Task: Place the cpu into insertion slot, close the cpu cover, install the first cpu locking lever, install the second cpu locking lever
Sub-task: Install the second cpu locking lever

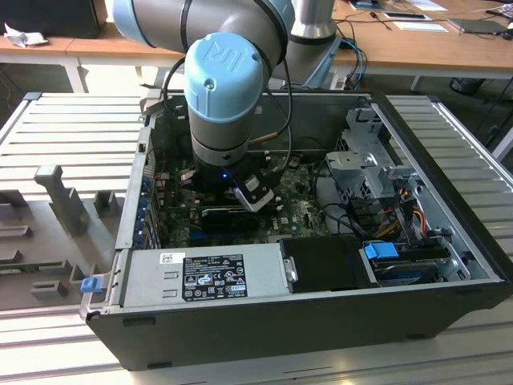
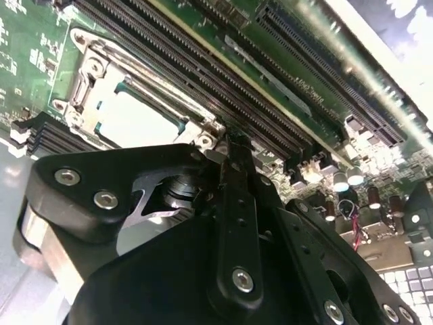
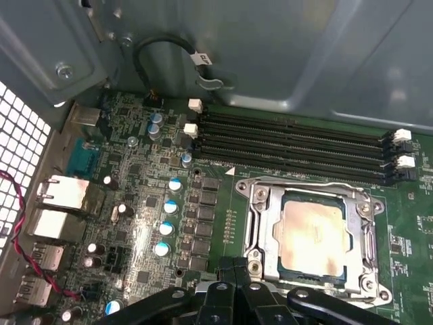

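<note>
Open computer case [image 1: 264, 321] lies on its side on a ribbed grey table [image 1: 64, 128], the arm [image 1: 224, 88] reaching down into it. In the exterior view the wrist hangs low over the green motherboard [image 1: 300, 210], towards the exterior view's left of the drive cage [image 1: 365, 160]. Power supply [image 1: 204, 277] sits along the near wall of the case.

Four long memory slots [image 3: 291, 145] run beside the socket in the first wrist view.

The cpu cover [image 3: 267, 233] is down flat over the insertion slot [image 3: 287, 274]; through its window the cpu [image 3: 311, 233] shows, seated in the socket, dull metal top facing up. Same two show in the second wrist view: cover [image 2: 91, 78], cpu [image 2: 135, 118].

Claw [image 3: 235, 271] sits at the edge of the socket frame, near one corner screw. In the first wrist view the fingertips [image 3: 226, 269] stand close together, side by side, nearly closed. Whether they pinch anything between them, I cannot tell; the tips are just against the frame's edge. In the second wrist view the claw's black linkage [image 2: 233, 203] covers the contact spot.
</note>
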`<state>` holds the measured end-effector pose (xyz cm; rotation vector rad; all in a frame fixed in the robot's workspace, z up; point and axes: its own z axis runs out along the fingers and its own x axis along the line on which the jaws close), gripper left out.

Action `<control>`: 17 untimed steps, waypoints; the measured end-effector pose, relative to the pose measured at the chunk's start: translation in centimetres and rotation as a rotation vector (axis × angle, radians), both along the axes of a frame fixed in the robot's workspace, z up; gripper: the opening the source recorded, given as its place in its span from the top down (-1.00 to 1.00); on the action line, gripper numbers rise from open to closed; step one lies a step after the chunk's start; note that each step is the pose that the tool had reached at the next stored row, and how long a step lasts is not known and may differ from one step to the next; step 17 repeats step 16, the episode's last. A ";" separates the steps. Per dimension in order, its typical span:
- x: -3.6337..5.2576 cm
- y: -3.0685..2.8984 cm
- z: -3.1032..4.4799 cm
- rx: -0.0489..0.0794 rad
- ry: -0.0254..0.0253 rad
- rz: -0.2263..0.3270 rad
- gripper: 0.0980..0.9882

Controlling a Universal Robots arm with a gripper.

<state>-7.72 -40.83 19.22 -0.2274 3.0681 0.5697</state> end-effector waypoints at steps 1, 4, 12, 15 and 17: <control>-0.05 0.00 0.01 0.001 0.0000 0.000 0.98; -0.08 0.02 1.15 0.002 0.0001 0.000 0.98; -0.08 0.02 3.48 0.004 0.0016 0.000 0.98; -0.08 0.02 3.49 0.004 0.0015 0.000 0.98; -0.08 0.02 3.50 0.004 0.0016 0.000 0.98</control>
